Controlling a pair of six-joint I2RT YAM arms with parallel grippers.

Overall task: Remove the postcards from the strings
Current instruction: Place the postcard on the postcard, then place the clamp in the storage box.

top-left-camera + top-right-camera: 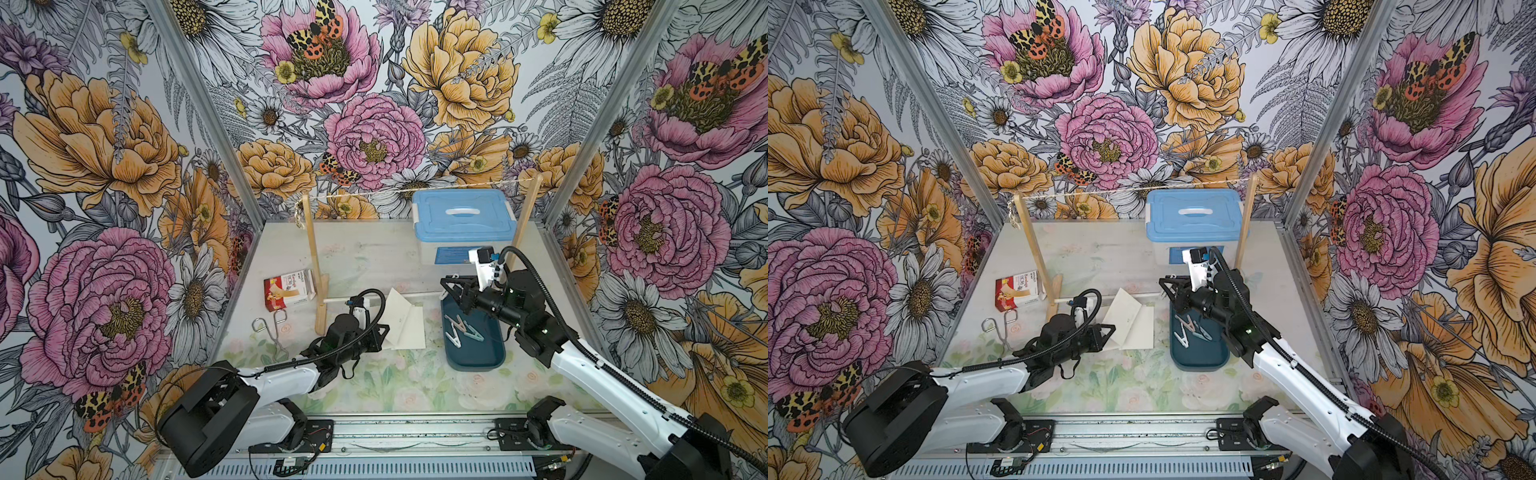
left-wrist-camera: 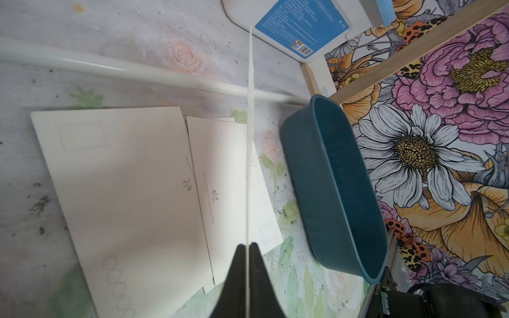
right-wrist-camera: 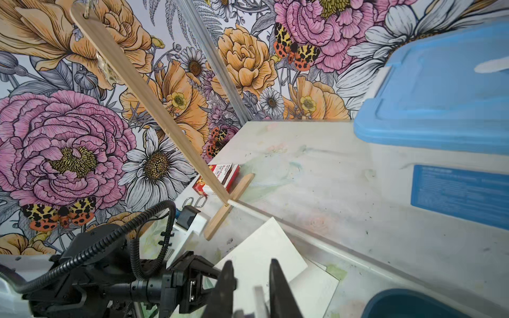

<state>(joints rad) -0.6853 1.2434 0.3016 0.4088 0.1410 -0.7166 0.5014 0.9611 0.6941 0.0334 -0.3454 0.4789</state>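
Beside the blue tray [image 1: 473, 368], the left claw [image 2: 248, 245] pinches a postcard [image 2: 250, 124] edge-on above the counter [image 1: 365, 253].
Its jaws sit almost together on one edge. The card looks thin, light and bendable, best nipped near an edge. Other postcards [image 2: 124, 192] lie overlapped below, and the twine [image 1: 374, 193] is bare. The right claw [image 3: 250, 286] nips a pale clothespin [image 3: 259, 298]. The counter has a faded floral print, and the walls are flowered.

Open front, crowded back
The table's [image 1: 374, 395] front lies open; the blue-lidded box [image 1: 461, 216] fills its back right, behind the string [image 1: 365, 195], and the teal tray [image 1: 473, 353] stands before it.
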